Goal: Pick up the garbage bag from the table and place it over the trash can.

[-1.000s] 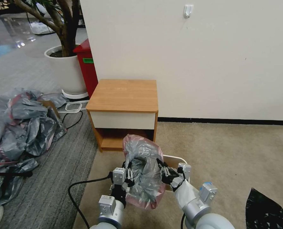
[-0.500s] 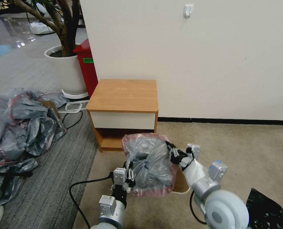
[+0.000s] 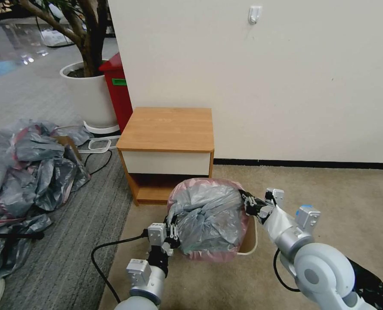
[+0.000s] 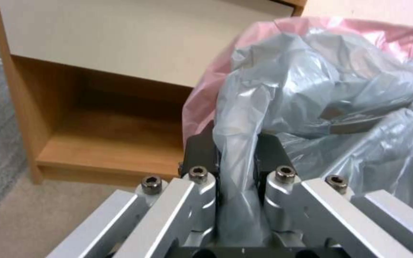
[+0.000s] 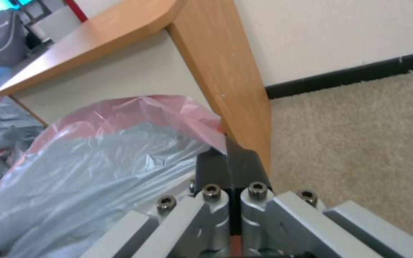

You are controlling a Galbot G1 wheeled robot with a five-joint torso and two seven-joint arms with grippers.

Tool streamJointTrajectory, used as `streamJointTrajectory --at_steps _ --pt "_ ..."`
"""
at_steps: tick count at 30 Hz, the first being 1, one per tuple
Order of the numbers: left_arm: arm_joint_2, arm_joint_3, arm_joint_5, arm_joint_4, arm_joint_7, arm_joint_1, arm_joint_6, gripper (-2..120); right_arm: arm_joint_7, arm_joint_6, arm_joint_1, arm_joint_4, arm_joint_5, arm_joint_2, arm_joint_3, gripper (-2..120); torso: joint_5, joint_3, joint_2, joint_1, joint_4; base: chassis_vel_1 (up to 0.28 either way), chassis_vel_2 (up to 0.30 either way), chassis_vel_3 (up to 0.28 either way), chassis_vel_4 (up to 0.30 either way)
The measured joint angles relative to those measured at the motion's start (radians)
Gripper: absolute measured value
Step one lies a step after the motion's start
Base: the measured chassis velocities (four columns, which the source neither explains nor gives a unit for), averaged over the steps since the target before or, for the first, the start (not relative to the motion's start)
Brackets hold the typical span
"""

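Stretching bag [image 3: 208, 217] over bin [image 3: 249, 241] | left end effector [image 3: 173, 236], right end effector [image 3: 248, 203] each pinching rim | flimsy, slippery film; grip pink hem.

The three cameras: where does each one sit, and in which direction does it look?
Head view: high on the robot, facing forward and down at the table, garbage bag and trash can; both arms show.
Left wrist view: behind the left gripper, facing the bag and the table's shelf.
Right wrist view: behind the right gripper, facing the bag's rim and the table's side.
All share bag and table.
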Motion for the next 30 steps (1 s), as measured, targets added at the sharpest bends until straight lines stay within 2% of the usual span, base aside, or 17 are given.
streamJointTrajectory --at_steps 6,21,25,27,29,30 --pt "0.0 -0.016 -0.027 -0.005 0.027 0.0 0.001 9 0.03 -0.04 -0.002 -0.002 0.037 -0.008 0.022 0 0.0 0.0 0.0 0.0 0.0 0.0 0.0 0.0 0.0" --pt "-0.007 -0.039 -0.07 0.007 0.04 -0.007 0.004 9 0.076 -0.053 -0.012 0.01 0.139 -0.029 0.056 0 -0.0001 0.0 0.0 0.0 0.0 0.0 0.0 0.0 0.0" --pt "-0.007 -0.04 -0.079 0.016 0.04 -0.014 0.007 9 0.078 -0.047 -0.024 0.047 0.164 -0.026 0.062 17 -0.0001 0.0 0.0 0.0 0.0 0.0 0.0 0.0 0.0" --pt "-0.007 -0.04 -0.08 0.02 0.04 -0.016 0.008 9 0.078 -0.046 -0.029 0.059 0.166 -0.027 0.063 20 -0.0001 0.0 0.0 0.0 0.0 0.0 0.0 0.0 0.0" --pt "-0.007 -0.043 -0.083 0.032 0.038 -0.02 0.009 9 0.08 -0.046 -0.041 0.093 0.17 -0.03 0.064 32 -0.0001 0.0 0.0 0.0 0.0 0.0 0.0 0.0 0.0" --pt "-0.007 -0.043 -0.083 0.032 0.038 -0.02 0.009 9 0.08 -0.046 -0.041 0.093 0.17 -0.03 0.064 32 -0.0001 0.0 0.0 0.0 0.0 0.0 0.0 0.0 0.0"
